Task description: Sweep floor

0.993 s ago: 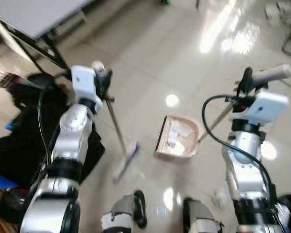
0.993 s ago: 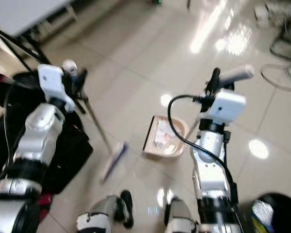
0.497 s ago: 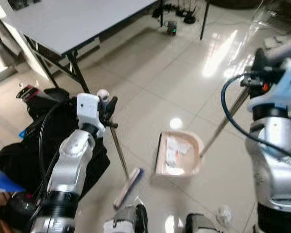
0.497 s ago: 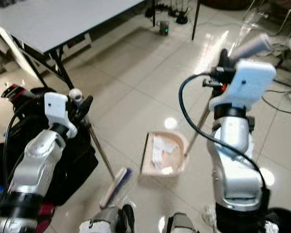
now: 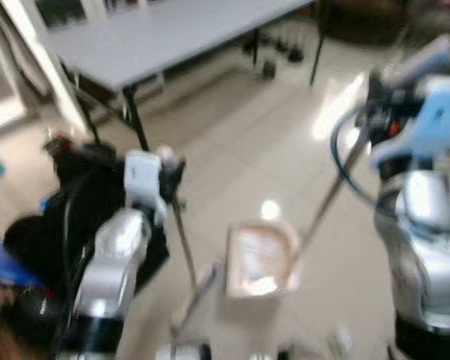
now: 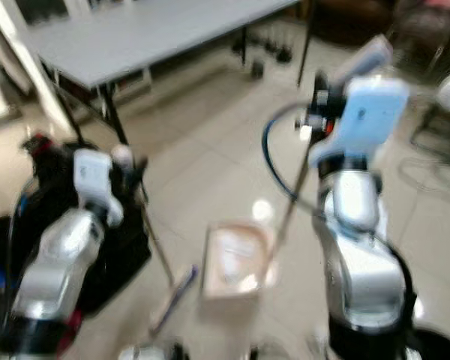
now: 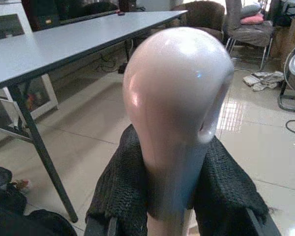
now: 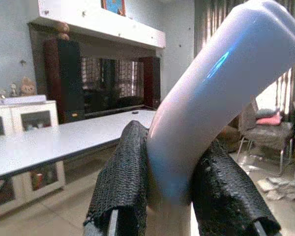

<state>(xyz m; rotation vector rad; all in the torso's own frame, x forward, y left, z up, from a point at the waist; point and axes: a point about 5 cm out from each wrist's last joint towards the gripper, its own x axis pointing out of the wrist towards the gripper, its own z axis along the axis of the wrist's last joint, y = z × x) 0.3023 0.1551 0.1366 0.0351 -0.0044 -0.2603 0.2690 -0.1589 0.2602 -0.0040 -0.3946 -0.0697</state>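
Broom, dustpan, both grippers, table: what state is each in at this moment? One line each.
Broom: tilted, head on the floor, handle top held.
Dustpan: lifted off the floor beside the broom head, pale scraps inside.
Left gripper: shut on the broom handle.
Right gripper: shut on the dustpan handle.
Table: standing, top bare where visible.
Black bag: slumped on the floor by the left arm.

A slim-handled broom, its rounded pale knob clamped between the left gripper's jaws, slants down to the tiles beside a beige dustpan whose long handle the right gripper's jaws clasp.
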